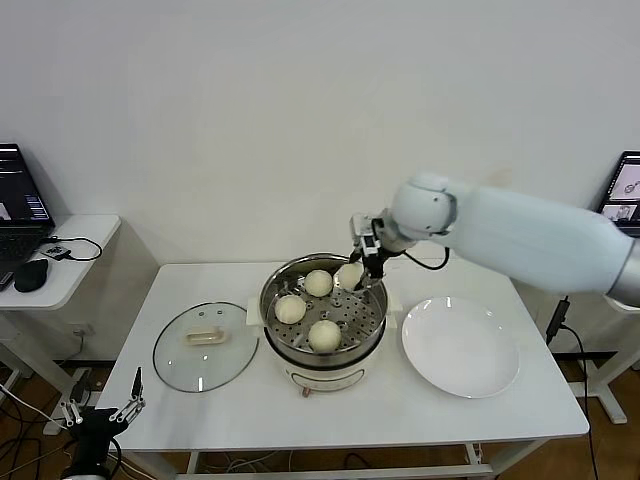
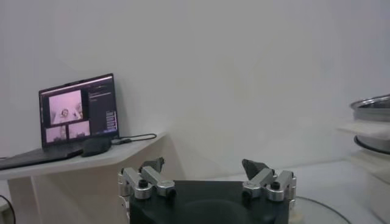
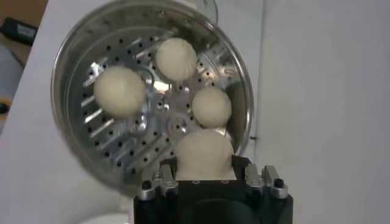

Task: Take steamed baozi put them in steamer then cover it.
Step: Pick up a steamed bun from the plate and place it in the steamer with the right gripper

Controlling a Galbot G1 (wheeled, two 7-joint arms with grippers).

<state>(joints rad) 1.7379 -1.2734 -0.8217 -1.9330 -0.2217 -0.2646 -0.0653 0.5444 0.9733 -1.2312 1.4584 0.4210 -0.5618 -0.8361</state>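
The steamer (image 1: 372, 300) stands mid-table, a shiny steel pot with a perforated tray (image 3: 116, 143). Three baozi lie on the tray (image 1: 290, 309) (image 1: 324, 335) (image 1: 318, 283). My right gripper (image 1: 360, 272) is shut on the fourth baozi (image 1: 349, 275) and holds it just above the tray at the pot's far right rim; in the right wrist view this baozi (image 3: 204, 155) sits between the fingers. The cover (image 1: 205, 346), a clear glass lid with a cream handle, lies flat on the table left of the pot. My left gripper (image 1: 104, 408) is open and parked low beyond the table's front left corner.
An empty white plate (image 1: 460, 346) lies right of the steamer. A side table with a laptop (image 1: 22, 200) and a mouse (image 1: 31, 274) stands at the far left. The white wall is close behind the table.
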